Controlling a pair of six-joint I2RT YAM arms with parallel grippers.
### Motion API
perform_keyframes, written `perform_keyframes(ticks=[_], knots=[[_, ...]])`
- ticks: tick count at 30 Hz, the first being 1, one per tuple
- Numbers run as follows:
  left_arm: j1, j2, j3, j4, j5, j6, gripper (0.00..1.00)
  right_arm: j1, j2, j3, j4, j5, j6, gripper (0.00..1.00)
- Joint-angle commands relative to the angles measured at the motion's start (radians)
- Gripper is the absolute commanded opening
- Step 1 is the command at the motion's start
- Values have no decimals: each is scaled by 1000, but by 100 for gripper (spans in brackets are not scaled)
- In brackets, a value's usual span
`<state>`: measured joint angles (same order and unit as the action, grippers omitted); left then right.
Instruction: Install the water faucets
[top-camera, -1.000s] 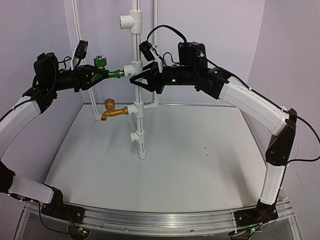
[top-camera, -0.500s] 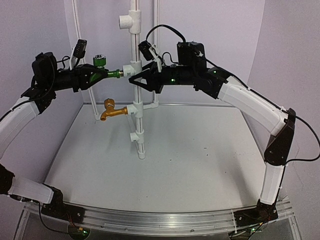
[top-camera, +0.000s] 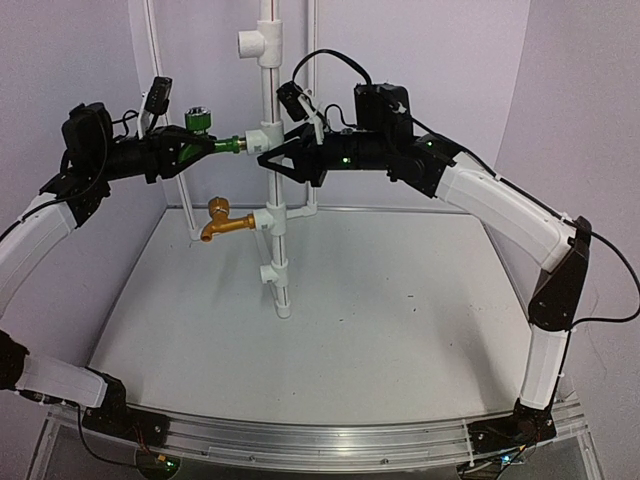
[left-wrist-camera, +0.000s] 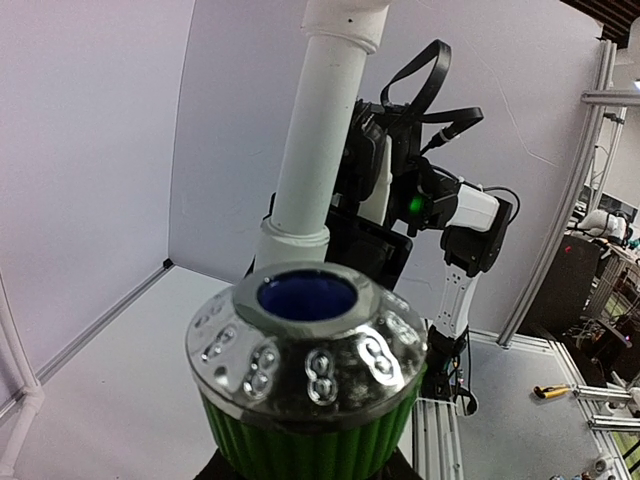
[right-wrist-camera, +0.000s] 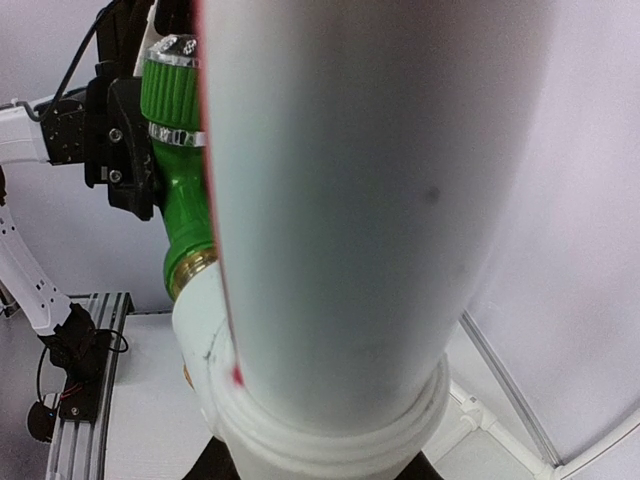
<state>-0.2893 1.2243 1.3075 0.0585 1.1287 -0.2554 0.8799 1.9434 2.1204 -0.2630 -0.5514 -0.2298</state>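
The glossy green faucet (top-camera: 214, 143) lies level, its threaded end in the upper white T-fitting (top-camera: 262, 136) on the upright white pipe (top-camera: 276, 250). My left gripper (top-camera: 193, 150) is shut on its body. In the left wrist view its green knurled handle (left-wrist-camera: 308, 375) with silver cap fills the foreground. My right gripper (top-camera: 272, 161) is clamped round that fitting; the pipe (right-wrist-camera: 370, 200) fills the right wrist view, with the green faucet (right-wrist-camera: 180, 190) behind at left. The golden-brass faucet (top-camera: 224, 221) sits in the lower T-fitting (top-camera: 268, 217), spout down.
The pipe carries another T-fitting at the top (top-camera: 259, 44) and one lower down (top-camera: 272, 272), and stands on the white table (top-camera: 400, 330). Thin white rails (top-camera: 155, 60) run up the back wall. An aluminium rail (top-camera: 320, 440) edges the front.
My left gripper and the green faucet have shifted slightly left and up. My right gripper's fingers have stayed still on the upper T-fitting.
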Motion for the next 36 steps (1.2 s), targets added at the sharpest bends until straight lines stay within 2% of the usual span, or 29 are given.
perform_keyframes(ticks=[1,17,21,29,36], knots=[[-8,4,32,1,-23,43,0,21,7,24,41,-50,-18,28],[-7,39,15,26,-52,40,0,21,5,27,42,-81,-15,27],[-9,20,4,34,-22,103,0,21,12,37,42,-72,-5,26],[-8,9,44,-120,26,343,0,21,14,30,37,-71,-30,10],[-9,45,113,-172,44,394,0,21,6,45,-38,-43,-122,0]])
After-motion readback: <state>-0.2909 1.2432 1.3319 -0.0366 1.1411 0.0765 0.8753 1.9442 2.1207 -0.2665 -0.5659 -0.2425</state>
